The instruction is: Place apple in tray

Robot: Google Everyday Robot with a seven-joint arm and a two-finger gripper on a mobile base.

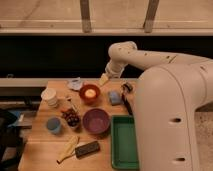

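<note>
We see the pale yellow apple [90, 93] in the red bowl [82, 96]. The gripper [103, 79] hovers just beside that bowl; open or closed, we cannot tell. The purple bowl [96, 121] and the tray [125, 143] lie in front of it.

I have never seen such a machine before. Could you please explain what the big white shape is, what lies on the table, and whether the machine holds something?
The big white shape is a robot's arm. There are several pictures, and they look down past the arm onto a wooden table. The gripper, the arm's "hand", hangs beside the far rim of the red-orange bowl. The apple lies in that bowl. Closer to the camera are a purple bowl, grapes, a banana and the green tray. The gripper seems to hold nothing, but I cannot be sure.
</note>
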